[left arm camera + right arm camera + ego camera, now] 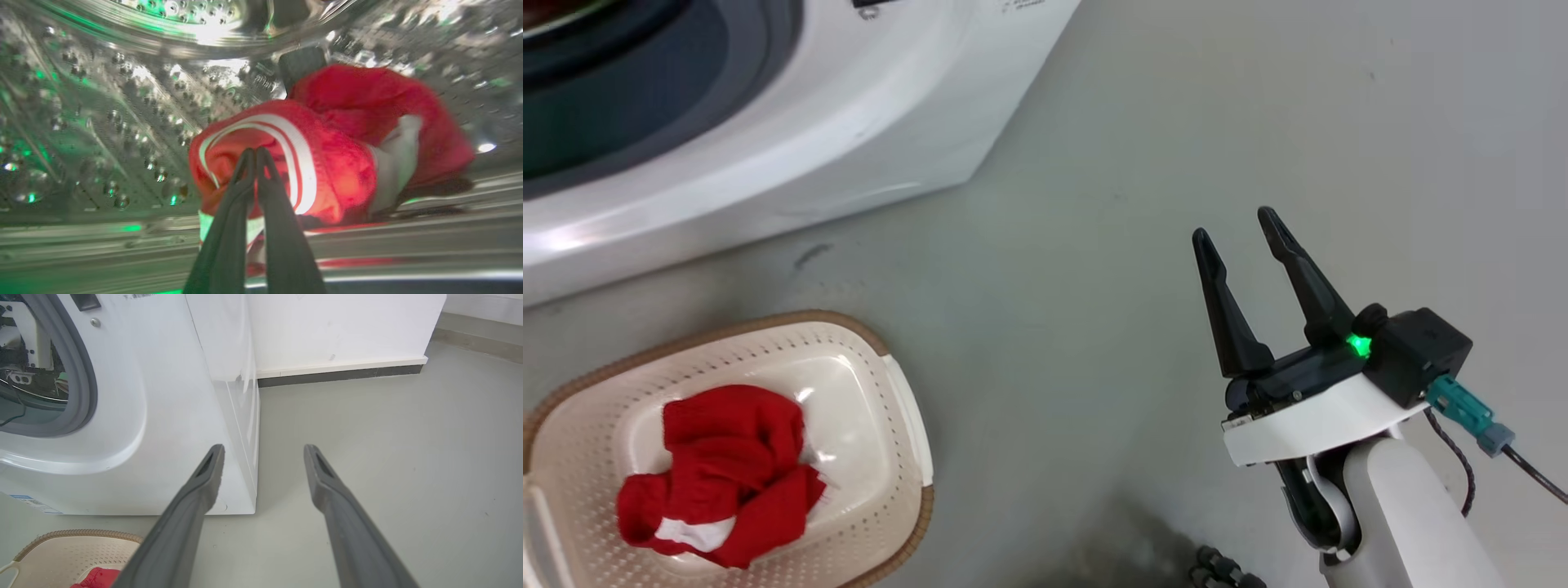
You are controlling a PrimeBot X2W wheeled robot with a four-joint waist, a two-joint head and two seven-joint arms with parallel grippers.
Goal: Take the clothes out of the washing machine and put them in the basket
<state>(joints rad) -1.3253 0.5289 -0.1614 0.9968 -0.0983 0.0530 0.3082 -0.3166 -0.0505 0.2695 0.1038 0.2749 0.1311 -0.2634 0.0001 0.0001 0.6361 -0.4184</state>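
Note:
Inside the perforated steel drum (122, 122) of the washing machine (849, 122), my left gripper (256, 150) is shut, its tips pinched into a fold of a bunched red garment (347, 163) with white stripes. The picture there is blurred. On the floor at the lower left stands the basket (907, 441), and one crumpled red garment (727, 465) lies in it. My right gripper (1234, 225) hangs open and empty over the bare floor, right of the basket. In the right wrist view that gripper (264, 449) points at the washing machine (163, 416) corner, with the basket (73, 547) at the bottom left.
Grey floor (1094, 204) stretches right of the machine. A white wall with a dark skirting (339, 373) runs behind it. A cable (1462, 474) trails from my right wrist, and a small dark ribbed part (1217, 572) shows at the bottom edge.

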